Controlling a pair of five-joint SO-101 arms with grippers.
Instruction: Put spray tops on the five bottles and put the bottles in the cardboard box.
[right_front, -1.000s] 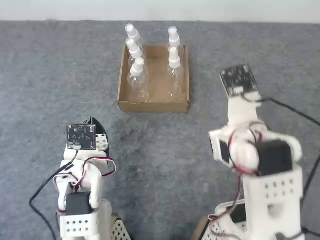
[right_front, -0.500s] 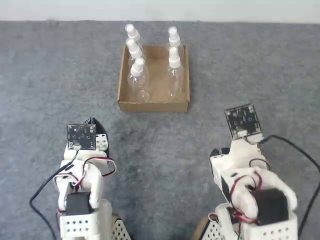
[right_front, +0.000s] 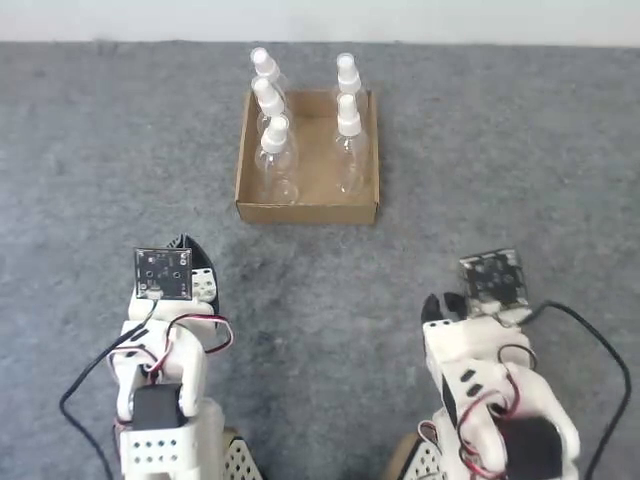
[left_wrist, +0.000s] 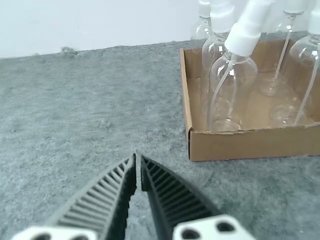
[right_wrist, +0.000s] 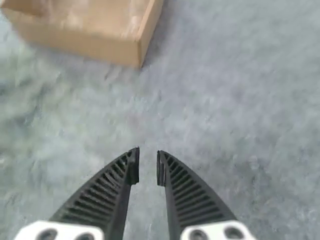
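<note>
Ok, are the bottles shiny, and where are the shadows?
Left wrist view: pale glints on the clear bottles; high view: a thin soft shadow along the front of the cardboard box; right wrist view: dim shadow beside the box's corner.

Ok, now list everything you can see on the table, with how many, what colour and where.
bottles: five, clear with white spray tops, standing in the box, three on the left arm's side, two on the right arm's side
cardboard box: one, brown, open-topped, far middle of the mat
mat: one, grey, covering the table
left arm: one, white, near edge
right arm: one, white, near edge
left pincer: one, black, shut, over bare mat short of the box
right pincer: one, black, tips slightly apart, over bare mat short of the box's corner
</note>
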